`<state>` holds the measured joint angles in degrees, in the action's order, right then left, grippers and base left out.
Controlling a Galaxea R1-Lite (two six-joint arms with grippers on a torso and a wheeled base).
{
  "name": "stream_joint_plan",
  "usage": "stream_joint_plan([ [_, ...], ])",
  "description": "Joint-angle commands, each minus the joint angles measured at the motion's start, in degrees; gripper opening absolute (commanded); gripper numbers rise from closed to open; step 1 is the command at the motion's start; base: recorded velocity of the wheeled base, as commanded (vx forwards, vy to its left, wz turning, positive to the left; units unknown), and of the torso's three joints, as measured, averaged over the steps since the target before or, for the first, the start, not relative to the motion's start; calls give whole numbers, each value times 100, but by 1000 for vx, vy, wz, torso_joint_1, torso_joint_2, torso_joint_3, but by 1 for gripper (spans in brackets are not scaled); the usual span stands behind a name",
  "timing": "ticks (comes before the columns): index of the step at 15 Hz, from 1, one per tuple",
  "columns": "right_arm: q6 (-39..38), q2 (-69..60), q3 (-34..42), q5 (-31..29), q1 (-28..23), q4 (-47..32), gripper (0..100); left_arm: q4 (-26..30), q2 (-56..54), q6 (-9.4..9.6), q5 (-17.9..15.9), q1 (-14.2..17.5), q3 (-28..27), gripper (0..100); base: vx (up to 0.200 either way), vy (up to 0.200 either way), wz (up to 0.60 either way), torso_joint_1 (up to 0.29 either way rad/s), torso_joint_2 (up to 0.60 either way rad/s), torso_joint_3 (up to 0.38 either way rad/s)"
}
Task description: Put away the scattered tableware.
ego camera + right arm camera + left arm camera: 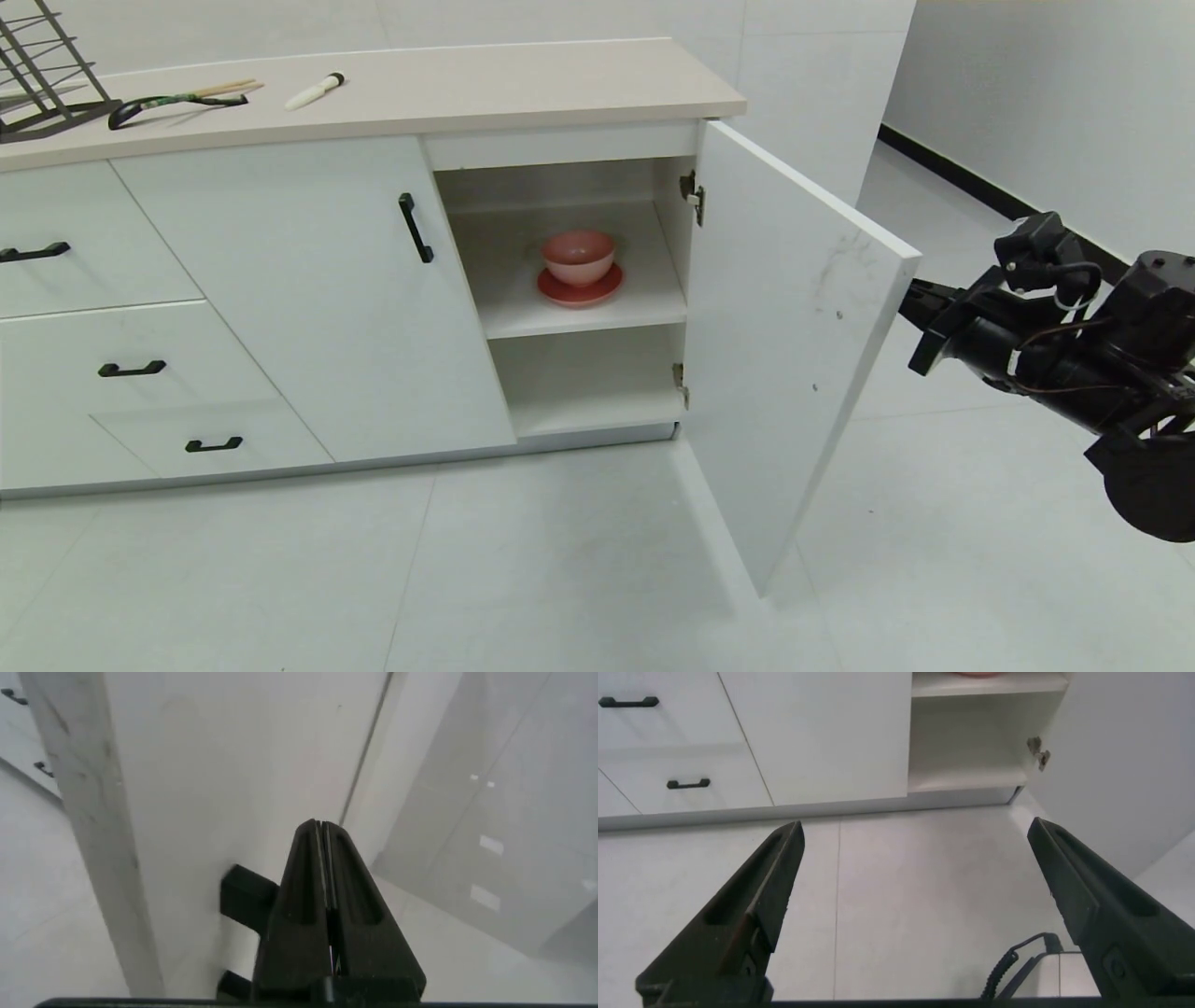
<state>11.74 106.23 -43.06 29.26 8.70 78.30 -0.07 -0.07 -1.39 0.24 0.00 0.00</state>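
Two pinkish-red pieces in the head view, a bowl [578, 255] sitting on a plate [579, 289], are on the upper shelf [644, 313] of the cabinet, whose door [794, 345] is swung wide open. Up on the countertop [523, 84] there's loose stuff lying about: chopsticks [224, 89], a black-and-green utensil [173, 101] touching them, and a white-handled tool [315, 91] just beside, with a wire rack [42, 79] at the far left end. The right gripper [934, 317] sits just behind the door's outer edge. In the left wrist view, the left gripper [915, 849] has its fingers spread wide with nothing between them, hanging over the floor [915, 915] in front of the cabinet's lower compartment. In the right wrist view, the right gripper [323, 859] is pinched fully closed on nothing, right by the door's black handle [245, 896].
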Motion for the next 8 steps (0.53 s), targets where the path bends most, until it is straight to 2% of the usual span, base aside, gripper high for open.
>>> stream_joint_plan([
  [1,4,47,-54,1,193,1,0,-1,7,-2,2,-9,0,100,0,0,0,0,0,0],
  [5,4,65,87,-8,492,1,0,-1,7,-10,2,0,0,100,0,0,0,0,0,0],
  [8,4,65,228,-8,940,1,0,-1,7,-19,11,0,0,100,0,0,0,0,0,0],
])
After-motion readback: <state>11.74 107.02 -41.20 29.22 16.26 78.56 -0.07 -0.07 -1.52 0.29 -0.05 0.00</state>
